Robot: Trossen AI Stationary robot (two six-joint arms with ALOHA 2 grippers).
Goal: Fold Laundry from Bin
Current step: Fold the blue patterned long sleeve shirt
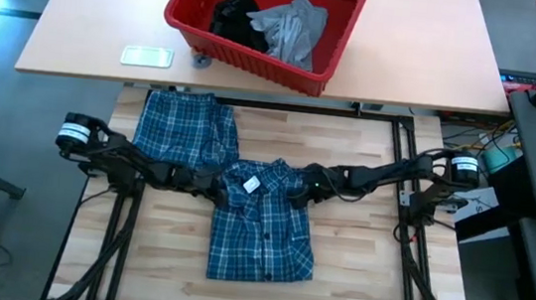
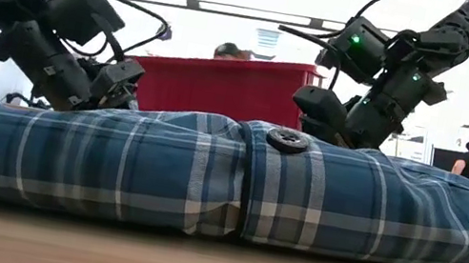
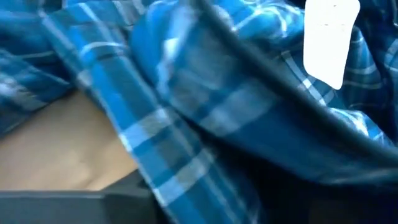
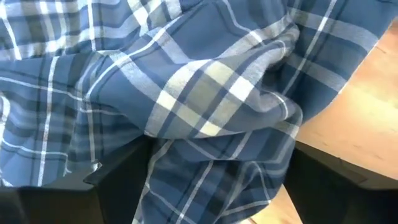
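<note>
Both grippers met the plaid shirt (image 1: 262, 224) at its shoulders on the counter (image 1: 354, 279). The left gripper (image 1: 212, 186) and right gripper (image 1: 301, 191) held spread fingers around limp, light cloth that likely bunched easily and was best pinched at the shoulders.

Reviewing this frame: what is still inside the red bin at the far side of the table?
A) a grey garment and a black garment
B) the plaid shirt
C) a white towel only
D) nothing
A: in the high view the red bin holds a light grey garment beside a black garment, while the plaid shirt lies on the table.
</note>
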